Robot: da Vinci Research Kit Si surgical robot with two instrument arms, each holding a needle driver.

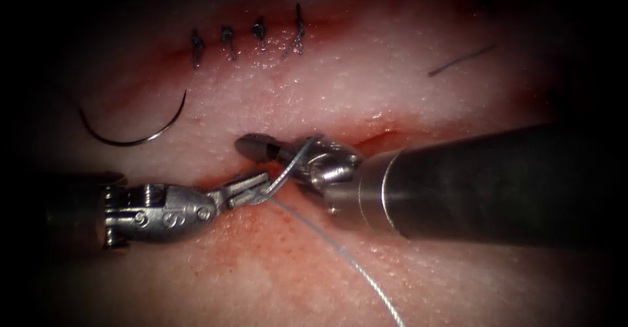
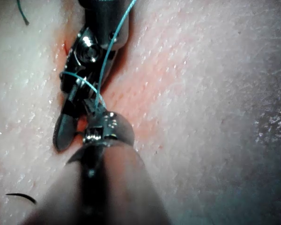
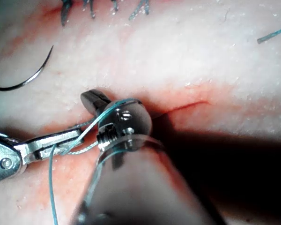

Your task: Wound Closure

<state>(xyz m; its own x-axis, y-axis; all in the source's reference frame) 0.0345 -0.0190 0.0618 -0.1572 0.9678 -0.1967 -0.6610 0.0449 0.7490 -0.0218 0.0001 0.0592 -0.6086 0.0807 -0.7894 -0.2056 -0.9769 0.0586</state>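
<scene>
The curved needle [image 1: 131, 131] lies free on the tissue [image 1: 366, 85], left of the open cut [image 1: 383, 135], held by neither tool and not in the tissue; it also appears as the needle [image 3: 25, 79]. My left tool [image 1: 252, 189] comes in from the left, shut on the thread [image 1: 347, 255] close to the cut. My right tool [image 1: 252, 146] lies across the cut with its jaws shut on nothing, and the thread loops over its wrist. The right wrist view gives the right tool [image 3: 93, 99], the loop, and the left tool [image 3: 61, 143]. In the left wrist view the left tool [image 2: 93, 110] grips the thread [image 2: 114, 42].
Several finished stitches [image 1: 245, 39] close a second cut at the back. A loose cut end of thread [image 1: 461, 60] lies at the back right. Red fluid [image 1: 275, 235] stains the tissue around the open cut. The right tool [image 1: 497, 183] covers part of the cut.
</scene>
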